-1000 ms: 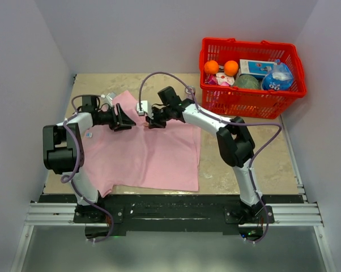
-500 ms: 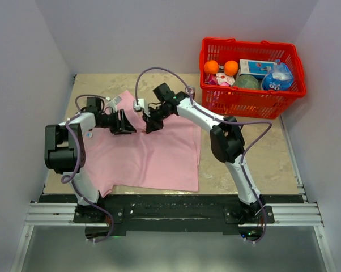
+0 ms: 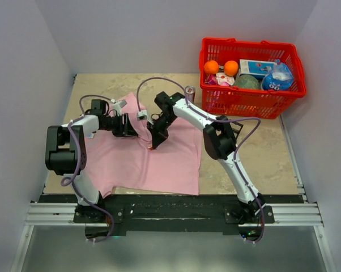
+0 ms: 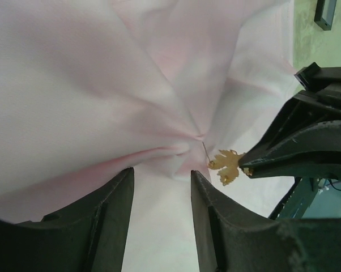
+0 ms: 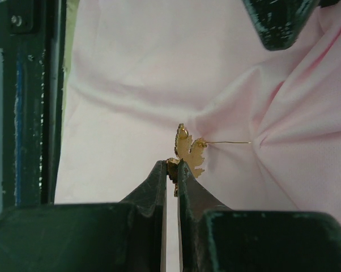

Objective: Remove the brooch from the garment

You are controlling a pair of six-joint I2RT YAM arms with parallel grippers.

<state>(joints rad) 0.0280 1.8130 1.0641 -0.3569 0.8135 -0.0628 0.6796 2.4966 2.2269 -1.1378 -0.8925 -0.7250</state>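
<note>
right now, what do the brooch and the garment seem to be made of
The brooch: probably thin gold-coloured metal, shiny, going by its crisp leaf outline and glint. The garment: soft pink fabric, matte, likely a light knit or weave; it puckers into folds.

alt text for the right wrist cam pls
The right gripper, jaws closed, pinches a small gold leaf-shaped brooch in front of the pink garment. The brooch's thin pin runs right to a puckered spot in the cloth, so it does not look free yet.
</note>
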